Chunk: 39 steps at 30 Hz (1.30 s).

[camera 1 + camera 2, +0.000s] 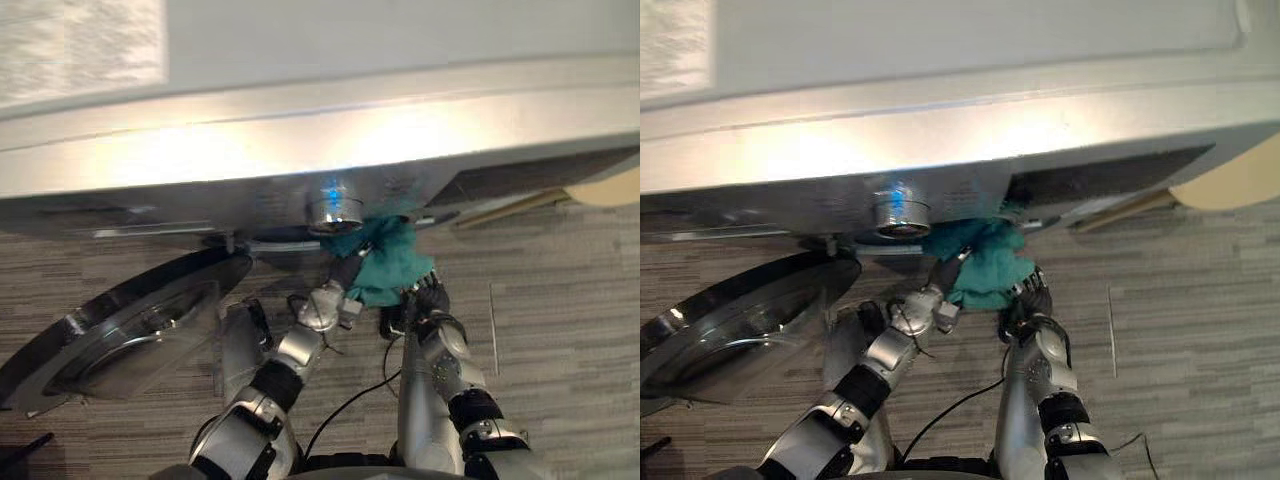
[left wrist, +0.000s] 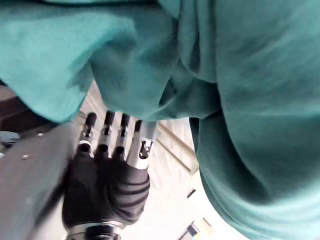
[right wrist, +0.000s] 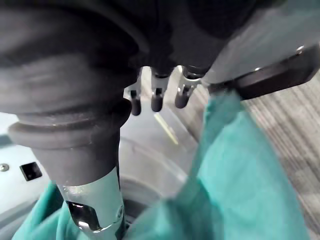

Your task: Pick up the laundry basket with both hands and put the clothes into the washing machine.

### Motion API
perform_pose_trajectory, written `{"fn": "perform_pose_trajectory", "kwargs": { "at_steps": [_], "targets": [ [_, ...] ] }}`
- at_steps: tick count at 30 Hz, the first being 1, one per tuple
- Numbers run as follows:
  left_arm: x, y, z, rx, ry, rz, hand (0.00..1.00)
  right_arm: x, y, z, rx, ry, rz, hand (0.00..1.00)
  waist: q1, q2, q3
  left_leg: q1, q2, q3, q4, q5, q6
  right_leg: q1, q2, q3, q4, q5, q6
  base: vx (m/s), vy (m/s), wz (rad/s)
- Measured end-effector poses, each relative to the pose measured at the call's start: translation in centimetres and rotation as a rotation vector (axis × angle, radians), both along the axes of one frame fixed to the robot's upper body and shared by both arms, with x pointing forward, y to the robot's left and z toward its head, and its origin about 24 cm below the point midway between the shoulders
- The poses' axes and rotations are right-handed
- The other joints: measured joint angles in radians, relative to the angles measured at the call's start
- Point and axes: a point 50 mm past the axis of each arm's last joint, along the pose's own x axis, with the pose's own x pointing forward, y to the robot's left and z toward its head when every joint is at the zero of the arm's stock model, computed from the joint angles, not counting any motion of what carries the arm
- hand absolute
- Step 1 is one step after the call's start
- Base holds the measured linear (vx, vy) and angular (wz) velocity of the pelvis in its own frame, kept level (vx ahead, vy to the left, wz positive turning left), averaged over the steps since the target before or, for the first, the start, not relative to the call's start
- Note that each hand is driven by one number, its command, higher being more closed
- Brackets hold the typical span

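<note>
**Fingers (image 2: 107, 131) straight against the green cloth (image 1: 392, 262)**

Your right hand (image 2: 107, 175) holds its fingers straight, with the tips touching the cloth and clasping nothing. Your left hand (image 1: 343, 272) reaches into the same cloth and grips it. The cloth bunches at the front of the washing machine (image 1: 300, 150), just beside the open door (image 1: 130, 335).

One teal garment (image 1: 385, 262), one washing machine (image 1: 300, 120), one open round door (image 1: 130, 330), one knob (image 1: 335, 210).

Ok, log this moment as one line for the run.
stage: loading | green cloth: bunched at washing machine opening | left hand: gripping cloth | right hand: against cloth | door: open, robot's left
</note>
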Motion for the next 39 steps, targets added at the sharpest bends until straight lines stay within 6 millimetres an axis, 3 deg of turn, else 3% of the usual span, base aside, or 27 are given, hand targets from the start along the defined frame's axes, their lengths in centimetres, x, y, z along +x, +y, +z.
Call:
{"fn": "perform_pose_trajectory", "kwargs": {
  "at_steps": [4, 7, 10, 12, 14, 15, 17, 21, 25, 26, 32, 39],
  "targets": [
    [1.3, -0.8, 3.0, -0.035, -0.078, 0.027, 1.00, 0.6, 0.2, 2.5, 0.028, -0.107, -0.031, 0.00, -0.006, -0.008, 0.010, -0.103, 0.022, -0.016, 0.071, -0.016, 0.001, -0.111, 0.023, 0.017, 0.058, -0.001, -0.005, -0.02, -0.052, -0.25],
    [3.6, 1.3, 6.0, -0.124, -0.127, 0.167, 1.00, 0.9, 0.2, 3.9, 0.035, -0.170, -0.051, 0.00, -0.018, -0.018, 0.017, -0.151, 0.053, -0.014, 0.123, -0.037, 0.002, -0.169, 0.052, 0.037, 0.084, 0.003, -0.007, 0.02, 0.002, -0.33],
    [6.6, 7.2, 10.6, -0.237, -0.206, 0.388, 1.00, 1.0, 0.2, 5.2, 0.042, -0.228, -0.058, 0.00, -0.027, -0.031, 0.024, -0.194, 0.084, -0.002, 0.154, -0.050, 0.003, -0.227, 0.084, 0.053, 0.089, 0.020, -0.015, 0.02, 0.006, -0.40],
    [8.4, 14.2, 16.2, -0.322, -0.315, 0.574, 1.00, 1.0, 0.2, 6.1, 0.052, -0.275, -0.064, 0.00, -0.036, -0.047, 0.031, -0.233, 0.108, 0.003, 0.164, -0.051, 0.004, -0.273, 0.107, 0.058, 0.088, 0.030, -0.018, 0.03, -0.012, -0.33],
    [8.5, 17.3, 19.3, -0.376, -0.378, 0.648, 1.00, 0.9, 0.0, 6.5, 0.058, -0.294, -0.071, 0.00, -0.050, -0.052, 0.033, -0.259, 0.112, -0.005, 0.169, -0.051, 0.004, -0.294, 0.113, 0.053, 0.088, 0.035, -0.026, 0.04, 0.000, -0.12],
    [8.3, 19.3, 22.1, -0.412, -0.439, 0.688, 1.00, 0.9, -0.3, 6.4, 0.057, -0.302, -0.078, 0.00, -0.050, -0.053, 0.033, -0.278, 0.115, -0.012, 0.172, -0.050, 0.004, -0.307, 0.114, 0.047, 0.088, 0.039, -0.032, 0.08, 0.026, -0.05],
    [8.0, 19.1, 24.8, -0.464, -0.502, 0.681, 1.00, 0.4, -1.6, 5.7, 0.069, -0.287, -0.129, 0.00, -0.045, -0.055, 0.033, -0.299, 0.120, -0.021, 0.179, -0.050, 0.004, -0.317, 0.118, 0.040, 0.091, 0.041, -0.037, 0.09, 0.038, -0.03],
    [8.0, 18.7, 25.6, -0.492, -0.495, 0.660, 1.00, -0.8, -2.8, 4.0, 0.093, -0.241, -0.169, 0.00, -0.044, -0.057, 0.032, -0.313, 0.121, -0.032, 0.191, -0.050, 0.004, -0.322, 0.120, 0.035, 0.095, 0.041, -0.037, 0.05, 0.030, 0.00],
    [7.5, 18.2, 28.6, -0.460, -0.570, 0.647, 1.00, -3.0, -4.2, 1.3, 0.126, -0.142, -0.227, 0.00, -0.039, -0.060, 0.030, -0.363, 0.120, -0.059, 0.215, -0.053, 0.009, -0.359, 0.119, 0.028, 0.119, 0.041, -0.038, 0.00, -0.002, 0.02],
    [7.3, 18.6, 28.9, -0.441, -0.586, 0.670, 0.00, -3.4, -4.3, 0.9, 0.138, -0.129, -0.236, 0.00, -0.049, -0.060, 0.030, -0.368, 0.120, -0.067, 0.219, -0.054, 0.010, -0.361, 0.119, 0.025, 0.123, 0.041, -0.040, 0.00, 0.000, 0.00],
    [6.6, 18.2, 29.7, -0.296, -0.689, 0.792, 0.00, -5.1, -4.7, -0.2, 0.146, -0.105, -0.252, 0.00, -0.050, -0.062, 0.029, -0.369, 0.120, -0.072, 0.220, -0.052, 0.009, -0.367, 0.120, 0.022, 0.133, 0.045, -0.056, 0.03, -0.009, 0.00],
    [6.2, 17.5, 29.7, -0.102, -0.781, 0.894, 0.00, -4.8, -4.0, 0.8, 0.137, -0.162, -0.211, 0.00, -0.052, -0.063, 0.028, -0.371, 0.116, -0.087, 0.228, -0.048, 0.001, -0.356, 0.116, 0.012, 0.136, 0.050, -0.063, 0.08, 0.009, 0.02]
  ]
}}
